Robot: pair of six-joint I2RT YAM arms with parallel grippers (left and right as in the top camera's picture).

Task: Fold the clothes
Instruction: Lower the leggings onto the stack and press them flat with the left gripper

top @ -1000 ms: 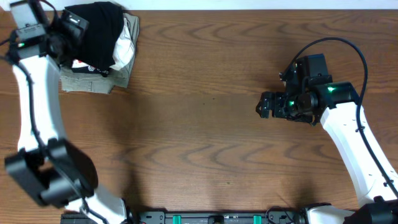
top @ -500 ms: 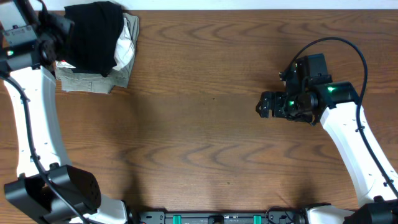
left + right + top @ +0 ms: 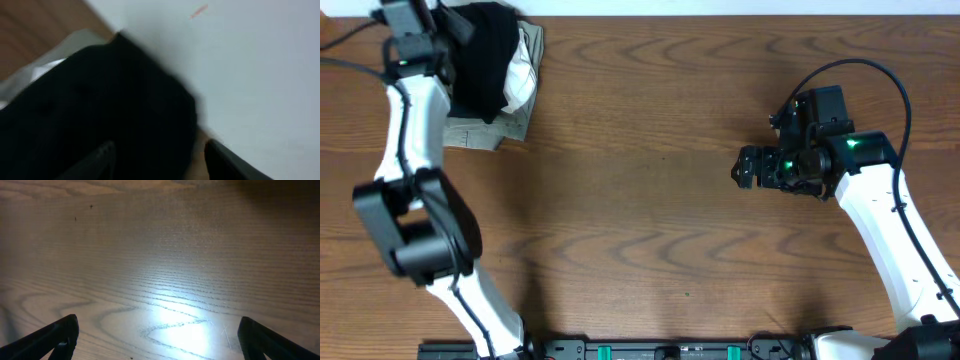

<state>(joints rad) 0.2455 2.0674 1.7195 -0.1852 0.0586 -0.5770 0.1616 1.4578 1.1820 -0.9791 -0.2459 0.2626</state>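
Note:
The clothes show as a bunched black garment [image 3: 485, 55] on top of a folded pile in the table's far left corner. My left gripper [image 3: 455, 25] hovers at the pile's back left edge. In the blurred left wrist view the black cloth [image 3: 100, 100] fills the lower left, and the left gripper [image 3: 160, 150] has its fingers apart around the cloth's edge, with a strip of wood showing before the right finger. My right gripper [image 3: 745, 168] stays over bare wood at the right; in its wrist view the right gripper [image 3: 157, 330] is wide open with nothing between its fingers.
Under the black garment lie a white garment [image 3: 523, 75] and a folded khaki one [image 3: 515, 115]. The table's far edge runs just behind the pile, with a white surface [image 3: 250, 60] beyond it. Wooden tabletop [image 3: 640, 200] lies between the two arms.
My left arm has swung, carrying its gripper from the pile's left side to its back edge. The jaws closed partway, then widened again. The right arm has not moved.

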